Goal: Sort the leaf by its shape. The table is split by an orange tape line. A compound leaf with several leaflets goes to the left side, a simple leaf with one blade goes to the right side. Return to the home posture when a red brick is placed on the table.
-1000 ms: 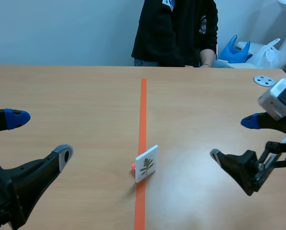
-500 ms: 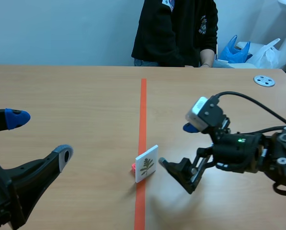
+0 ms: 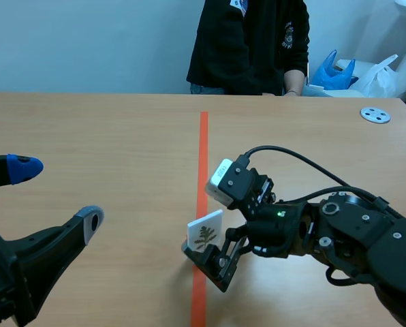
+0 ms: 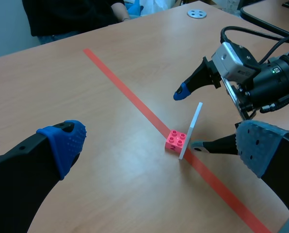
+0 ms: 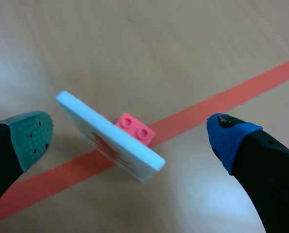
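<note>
White, thin and stiff, the card with the printed leaf looks light. It stands on its edge on the tape line, with a small pink brick just behind it; I cannot tell if the two are joined. I judge that it will tip easily and that its smooth faces may slide. The hold should therefore be across the two flat faces, near the middle. The leaf seems to have several leaflets, so the left side is probably its place.

The right arm has its jaws open, one finger on each side of the card, not gripping. The left arm is low over the tabletop, well apart from the card, jaws open and empty.

One second ago the right arm was at the right edge. Half a second ago it was near the card, and now it is around it. The card is almost where it was, and the left arm has not moved.
</note>
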